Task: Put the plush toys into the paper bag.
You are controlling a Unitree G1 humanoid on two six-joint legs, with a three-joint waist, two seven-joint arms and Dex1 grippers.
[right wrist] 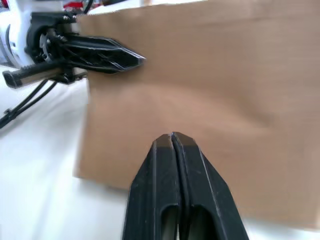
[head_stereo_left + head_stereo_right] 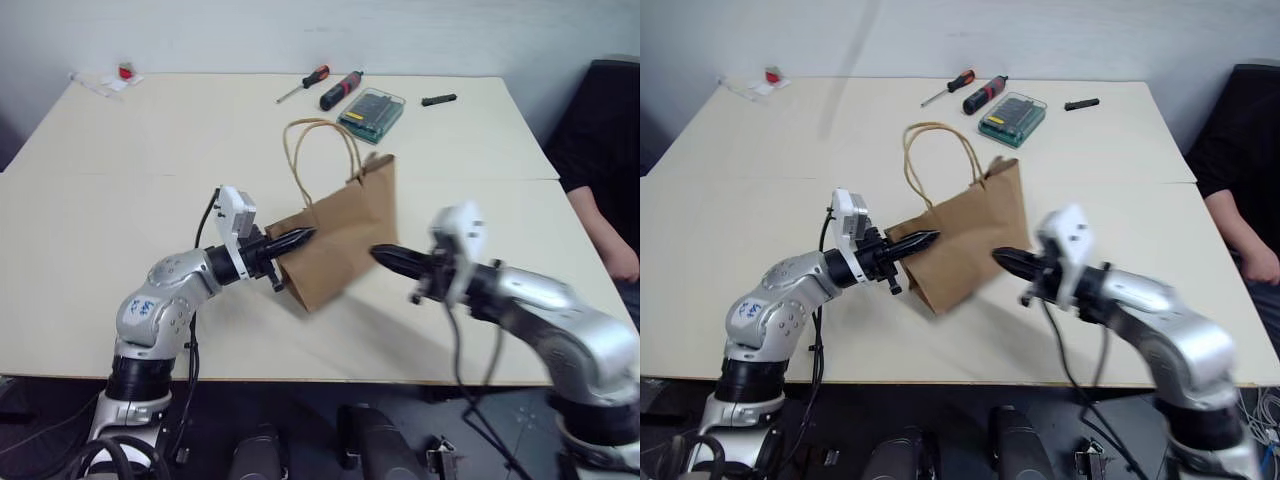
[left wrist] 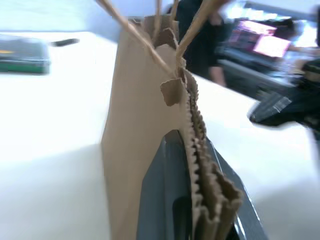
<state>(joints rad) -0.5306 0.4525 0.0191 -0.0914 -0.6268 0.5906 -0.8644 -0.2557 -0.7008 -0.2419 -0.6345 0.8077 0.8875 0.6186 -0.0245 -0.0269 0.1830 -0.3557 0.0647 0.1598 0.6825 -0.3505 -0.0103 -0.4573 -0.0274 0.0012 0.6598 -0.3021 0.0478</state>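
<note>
The brown paper bag (image 2: 340,240) stands tilted near the middle of the table, its two cord handles (image 2: 310,150) looping upward. My left gripper (image 2: 300,238) is shut on the bag's serrated top edge. In the left wrist view that edge (image 3: 200,165) runs between the dark fingers (image 3: 162,190). My right gripper (image 2: 385,255) hovers just right of the bag, shut with nothing in it, its tips (image 1: 172,137) pointing at the bag's flat side (image 1: 225,75) without touching. The plush toys are hidden from me.
Two screwdrivers (image 2: 305,83) (image 2: 340,88), a green transparent box (image 2: 371,113) and a small black piece (image 2: 438,100) lie at the table's far side. A small red-and-white thing (image 2: 125,72) sits at the far left corner. A person (image 2: 600,200) sits at the right edge.
</note>
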